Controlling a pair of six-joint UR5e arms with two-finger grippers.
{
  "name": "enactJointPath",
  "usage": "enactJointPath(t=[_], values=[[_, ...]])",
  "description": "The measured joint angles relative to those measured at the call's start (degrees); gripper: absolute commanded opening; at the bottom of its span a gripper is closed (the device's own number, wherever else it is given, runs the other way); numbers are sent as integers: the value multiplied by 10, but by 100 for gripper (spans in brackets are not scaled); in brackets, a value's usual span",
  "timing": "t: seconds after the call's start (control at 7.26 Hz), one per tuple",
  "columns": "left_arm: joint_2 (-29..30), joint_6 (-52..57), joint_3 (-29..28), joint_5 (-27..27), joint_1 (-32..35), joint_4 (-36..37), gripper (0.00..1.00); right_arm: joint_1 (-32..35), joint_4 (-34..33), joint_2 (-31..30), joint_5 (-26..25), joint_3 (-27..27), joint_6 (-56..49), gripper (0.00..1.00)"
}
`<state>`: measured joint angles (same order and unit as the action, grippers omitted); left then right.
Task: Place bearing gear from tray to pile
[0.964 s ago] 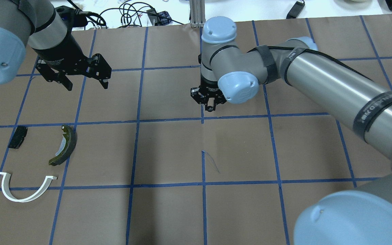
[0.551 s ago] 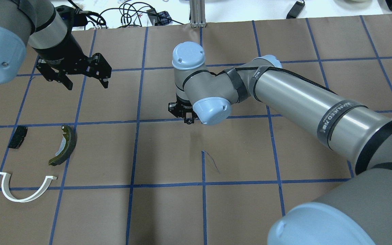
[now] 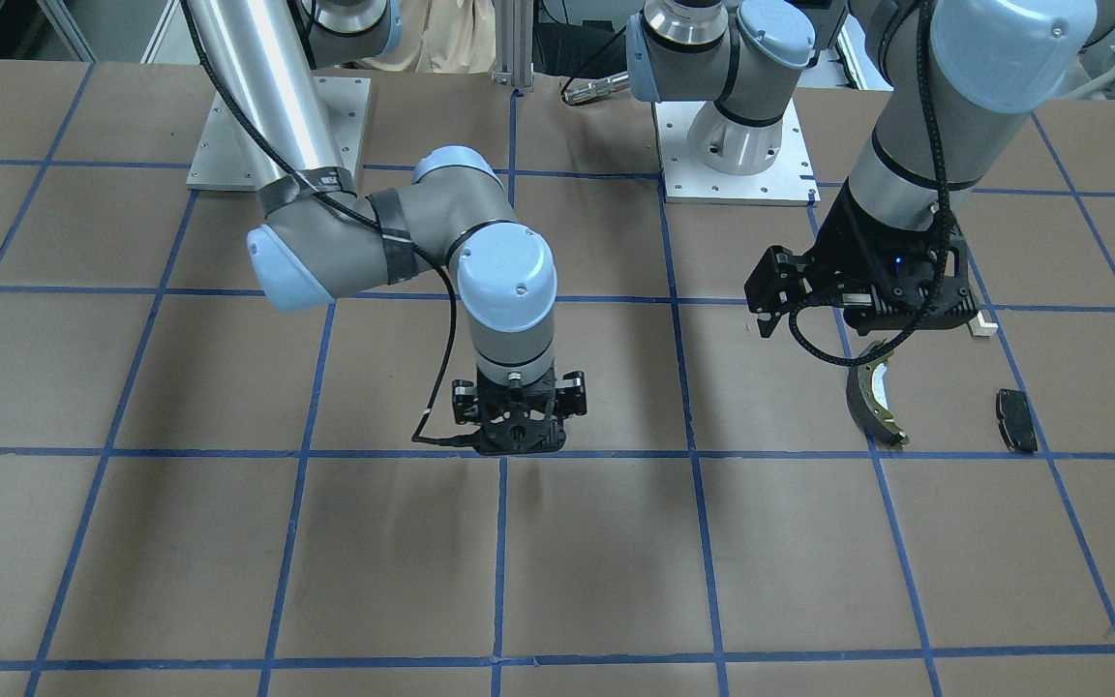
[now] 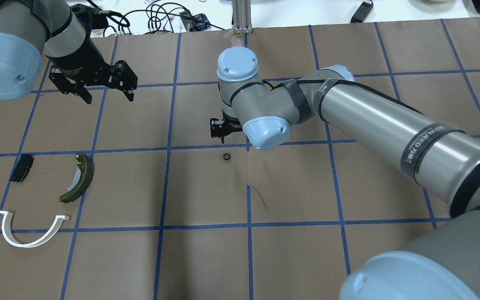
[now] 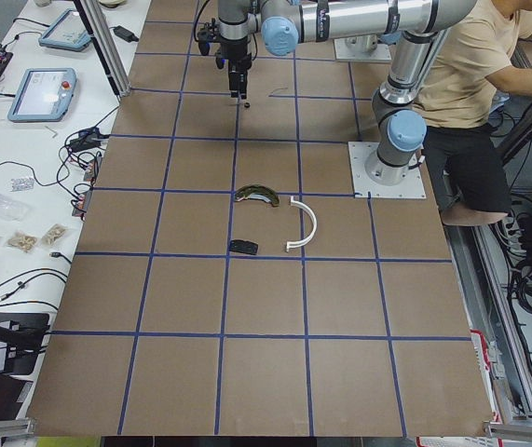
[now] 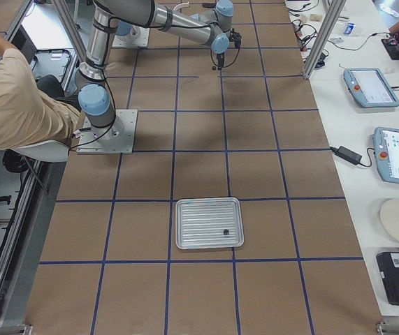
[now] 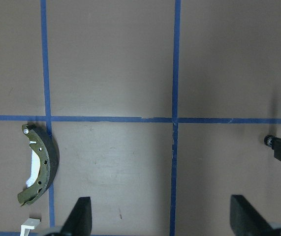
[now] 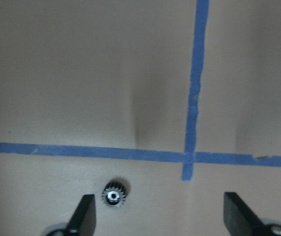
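Moved since a moment ago: bearing gear (image 4: 226, 156) isn't in the right gripper (image 4: 220, 132) anymore, it was pinched at the fingertips and now sits loose on the brown paper (image 4: 206, 187); the left gripper (image 4: 108, 93) also drifted a bit toward the far edge
bearing gear: small black toothed wheel lying flat, shiny hub facing up, just on the robot's side of a blue tape line (image 4: 198, 146) and close to a tape crossing
gear vs jaws: in the right wrist view the gear (image 8: 114, 195) is down on the paper inside the gap, off to one side, just beside one of the fingers (image 8: 85, 214) and not touching it as far as I can see
right gripper: jaws spread wide, gripping nothing, hanging right over the gear, pointing straight down
left gripper: jaws also wide apart, nothing in them, hovering above the paper past the pile
pile: olive brake shoe (image 4: 79, 177), black brake pad (image 4: 21, 167) and white arch (image 4: 31, 233), all lying apart from each other, and the gear is well apart from them, more than a grid square over
tray: shiny silver tray (image 6: 208, 222) way off on the robot's right, with one small dark part (image 6: 226, 232) on it, can't tell what it is
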<state>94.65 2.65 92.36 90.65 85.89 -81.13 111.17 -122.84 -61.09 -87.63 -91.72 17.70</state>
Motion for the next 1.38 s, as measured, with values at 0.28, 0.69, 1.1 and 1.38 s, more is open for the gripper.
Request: enactJointPath(t=[0.28, 0.69, 1.1, 1.38], values=[[19, -7, -2, -2, 8, 3, 100, -119, 38, -41, -14, -3, -143, 100], [71, -74, -2, -5, 85, 39, 100, -305, 63, -81, -40, -1, -353, 100], [145, -114, 32, -6, 155, 147, 100, -478, 59, -81, -55, 4, -484, 100], [176, -124, 76, -13, 170, 227, 100, -571, 48, -68, -51, 4, -582, 100]])
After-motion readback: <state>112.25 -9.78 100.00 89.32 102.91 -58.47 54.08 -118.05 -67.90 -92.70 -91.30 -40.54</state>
